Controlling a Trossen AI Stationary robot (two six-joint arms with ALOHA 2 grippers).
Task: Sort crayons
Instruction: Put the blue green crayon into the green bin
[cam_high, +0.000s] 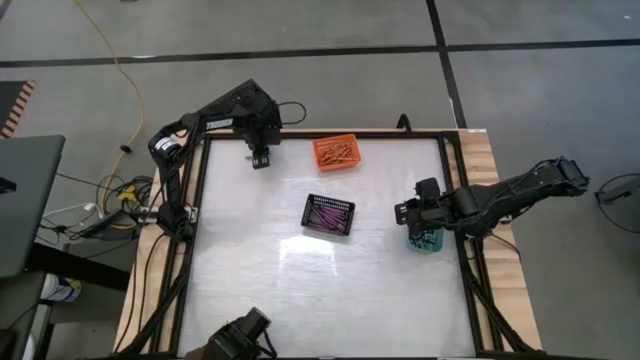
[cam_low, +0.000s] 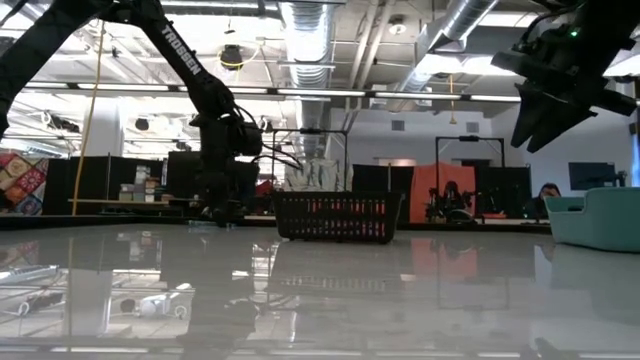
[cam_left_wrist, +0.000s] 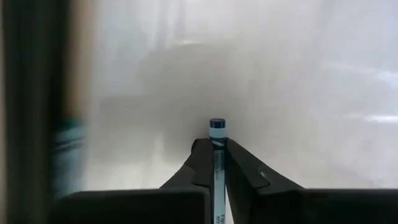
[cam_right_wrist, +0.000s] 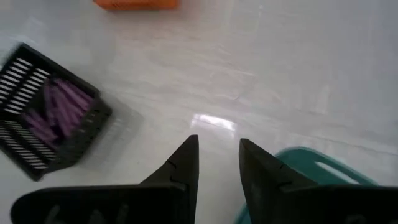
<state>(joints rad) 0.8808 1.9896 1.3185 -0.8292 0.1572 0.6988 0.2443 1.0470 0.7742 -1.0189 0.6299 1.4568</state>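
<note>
overhead, table-level, two wrist views (sharing black basket (cam_high: 329, 214))

A: Where do the crayons lie relative to the black basket (cam_high: 329, 214)?

B: Purple crayons (cam_right_wrist: 57, 110) lie heaped inside it. Orange crayons (cam_high: 336, 153) fill the orange basket (cam_high: 350, 163) just beyond it. One blue-tipped crayon (cam_left_wrist: 217, 145) stands pinched between the left gripper (cam_left_wrist: 213, 163) fingers, well apart from it.

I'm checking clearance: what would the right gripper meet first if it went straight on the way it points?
Probably the bare table. The right gripper, fingers apart and empty, points down at it, with the teal basket beside it and the black basket off to one side.
</note>
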